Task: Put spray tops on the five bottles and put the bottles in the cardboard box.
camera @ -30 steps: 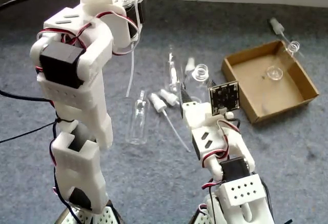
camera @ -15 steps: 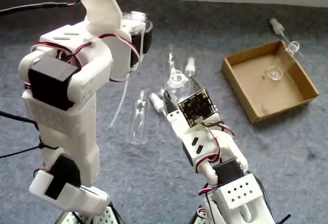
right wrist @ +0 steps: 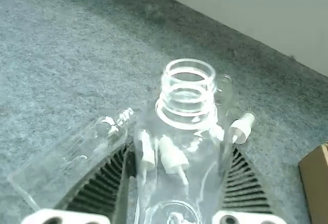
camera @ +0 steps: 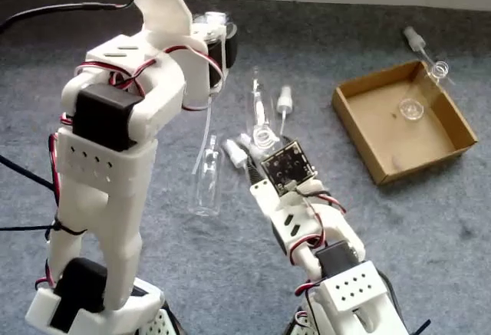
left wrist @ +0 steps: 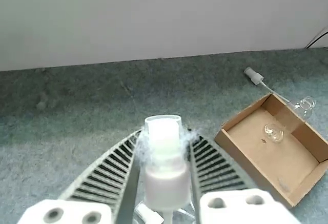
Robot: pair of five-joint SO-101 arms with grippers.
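High view first. Finds the left end effector point(camera: 211, 37) raised at upper centre-left of the frame, clenched on a spray top point(camera: 214, 21) with its thin tube hanging down. Confirms this in the left wrist view: ribbed fingers point(left wrist: 115, 167) pressed to both sides of the white top. Finds the right end effector point(camera: 265, 149) at centre, grasping a clear bottle point(camera: 263, 137) upright, with the neck open and the threads bare in the right wrist view. Places the held top well apart from the held bottle, up and to its left.

Counts nothing as finished. Sees no bottle wearing a top. Notes a second bottle point(camera: 207, 178) lying flat on the grey worktop point(camera: 430, 235) left of centre, a loose top point(camera: 234, 151) just beside it and another top point(camera: 284, 99) above centre. Notes the cardboard box point(camera: 357, 137) at right holding an open-necked bottle point(camera: 412, 109), leaning on its far rim, seemingly uncapped. Spots a stray top point(camera: 414, 40) beyond the box at upper right.

Judges the first pairing to be in hand: top over neck, tube threaded in, then seated. Leaves all five cappings, and the boxing of capped bottles, to do.
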